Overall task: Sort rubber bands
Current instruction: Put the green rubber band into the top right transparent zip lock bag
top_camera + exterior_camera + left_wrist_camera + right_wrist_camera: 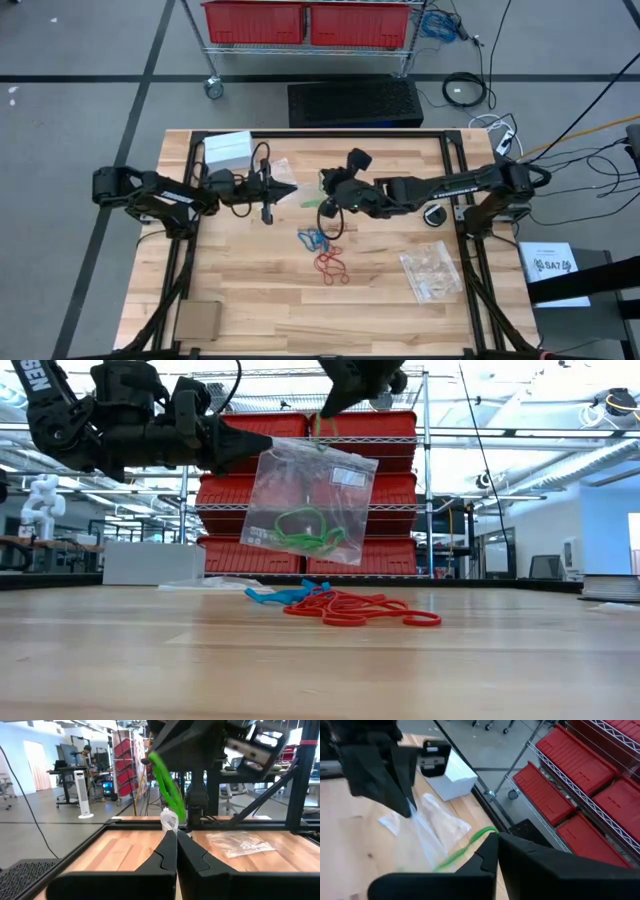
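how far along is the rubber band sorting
Partly done. Some green bands already sit inside a clear bag held up over the table. The left claw is shut on that bag at one top corner; the right claw holds another green band above the bag's opening. Left to do: the blue bands and red bands lie loose on the table.

We see both arms reaching in over table centre, raised above surface. Left gripper [292, 188] fingers pressed together, pointing toward right arm. Right gripper [325, 178] clamped too, just beside left one.
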